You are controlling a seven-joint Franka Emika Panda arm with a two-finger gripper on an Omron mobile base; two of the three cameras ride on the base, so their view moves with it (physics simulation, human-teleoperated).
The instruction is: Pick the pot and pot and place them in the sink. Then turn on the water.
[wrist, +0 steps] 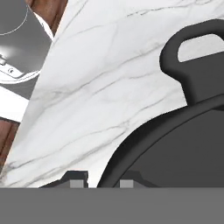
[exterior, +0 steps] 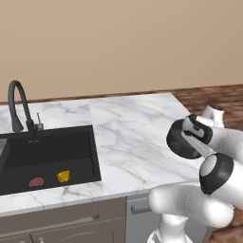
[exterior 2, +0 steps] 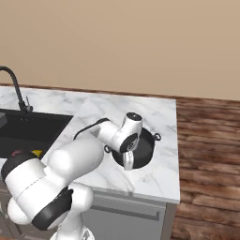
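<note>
Dark pot (exterior 2: 140, 146): right of the sink (exterior 2: 33, 131), near counter edge. Gripper (wrist: 103, 180): 2 fingers apart over the pot's rim, loop handle (wrist: 192, 57) beyond.

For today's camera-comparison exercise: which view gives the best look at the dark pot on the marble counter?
The right base view: the dark pot sits whole on the counter, rim and side handle visible. The hand view shows a close-up of its rim and one loop handle. In the left base view the arm hides it.
</note>
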